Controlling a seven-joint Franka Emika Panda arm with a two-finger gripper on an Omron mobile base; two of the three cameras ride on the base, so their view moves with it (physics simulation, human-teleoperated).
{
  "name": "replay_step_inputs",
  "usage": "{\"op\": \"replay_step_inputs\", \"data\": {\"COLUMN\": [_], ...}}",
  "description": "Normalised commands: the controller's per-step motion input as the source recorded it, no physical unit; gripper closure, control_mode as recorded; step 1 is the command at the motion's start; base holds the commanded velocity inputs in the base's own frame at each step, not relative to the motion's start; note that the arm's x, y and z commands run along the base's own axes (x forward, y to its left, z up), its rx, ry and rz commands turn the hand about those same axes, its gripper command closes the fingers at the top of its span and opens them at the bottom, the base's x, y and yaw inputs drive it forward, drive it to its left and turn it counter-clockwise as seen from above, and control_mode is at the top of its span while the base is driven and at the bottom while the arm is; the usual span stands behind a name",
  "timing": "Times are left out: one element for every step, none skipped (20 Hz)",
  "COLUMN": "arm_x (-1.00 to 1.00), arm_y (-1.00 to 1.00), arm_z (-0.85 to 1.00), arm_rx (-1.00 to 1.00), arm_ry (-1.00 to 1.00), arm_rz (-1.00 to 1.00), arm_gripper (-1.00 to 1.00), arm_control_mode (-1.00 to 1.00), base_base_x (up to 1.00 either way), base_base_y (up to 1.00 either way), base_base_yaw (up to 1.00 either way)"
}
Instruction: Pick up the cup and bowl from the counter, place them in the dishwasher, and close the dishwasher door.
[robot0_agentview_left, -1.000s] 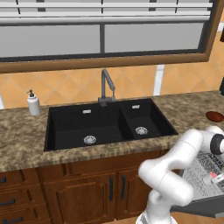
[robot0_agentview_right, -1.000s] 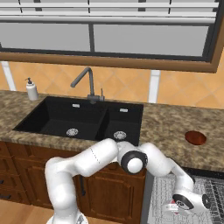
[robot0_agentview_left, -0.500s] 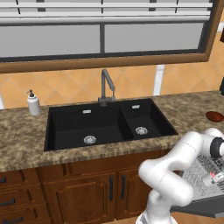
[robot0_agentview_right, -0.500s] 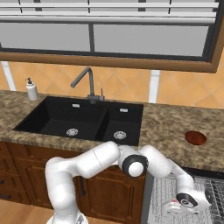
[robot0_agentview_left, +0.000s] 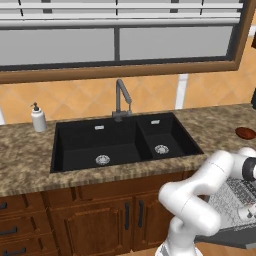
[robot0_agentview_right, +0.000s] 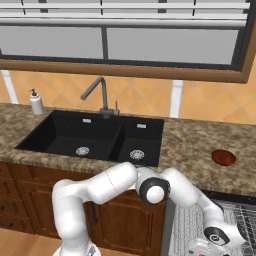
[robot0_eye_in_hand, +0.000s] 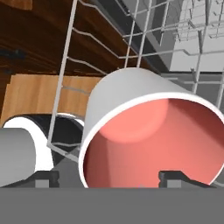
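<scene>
The cup (robot0_eye_in_hand: 148, 131), white outside and red inside, lies tilted in the dishwasher's grey wire rack (robot0_eye_in_hand: 131, 39) with its mouth towards the camera. My gripper (robot0_eye_in_hand: 109, 177) is open, its fingertips (robot0_eye_in_hand: 46, 177) spread wide at the cup's mouth with the left one clear of the rim. In the base views my hand (robot0_agentview_right: 215, 237) hangs low over the rack (robot0_agentview_left: 235, 192) beside the open dishwasher door (robot0_agentview_left: 227, 239). The dark reddish bowl (robot0_agentview_left: 245, 132) (robot0_agentview_right: 223, 157) sits on the granite counter (robot0_agentview_right: 190, 145) to the right of the sink.
A black double sink (robot0_agentview_left: 120, 142) with a faucet (robot0_agentview_left: 122, 97) takes up the counter's middle. A white soap dispenser (robot0_agentview_left: 38, 118) stands at its left. Brown wooden cabinets (robot0_agentview_left: 90, 220) run under the counter. Rack wires surround the cup closely.
The jaws have spread apart and let go of the cup, which now rests in the rack. The hand has sunk slightly; the bowl has not moved.
</scene>
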Motion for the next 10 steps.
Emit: {"op": "replay_step_inputs", "data": {"arm_x": [-0.72, -0.53, -0.19, 0.0, 0.0, 0.0, 0.0, 0.0, -0.09, -0.26], "arm_y": [0.0, 0.0, 0.0, 0.0, 0.11, 0.09, 0.0, 0.0, 0.0, -0.04], "arm_z": [0.0, 0.0, 0.15, 0.31, 0.45, 0.72, 0.89, 0.92, 0.87, 0.85], "arm_rx": [-0.02, -0.05, -0.04, -0.09, -0.11, -0.19, -0.21, -0.19, -0.15, -0.12], "arm_ry": [0.04, 0.03, 0.0, 0.0, 0.0, 0.0, 0.0, 0.0, 0.0, 0.0], "arm_rz": [-0.07, -0.07, -0.05, -0.02, -0.01, -0.01, 0.0, 0.0, -0.03, -0.05], "arm_gripper": [-1.0, -1.0, -1.0, -1.0, -1.0, -1.0, -1.0, -1.0, -1.0, -1.0], "arm_control_mode": [-1.0, -1.0, -1.0, -1.0, -1.0, -1.0, -1.0, -1.0, -1.0, -1.0], "base_base_x": [0.0, 0.0, 0.0, 0.0, 0.0, 0.0, 0.0, 0.0, 0.0, 0.0], "base_base_y": [0.0, 0.0, 0.0, 0.0, 0.0, 0.0, 0.0, 0.0, 0.0, 0.0], "base_base_yaw": [0.0, 0.0, 0.0, 0.0, 0.0, 0.0, 0.0, 0.0, 0.0, 0.0]}}
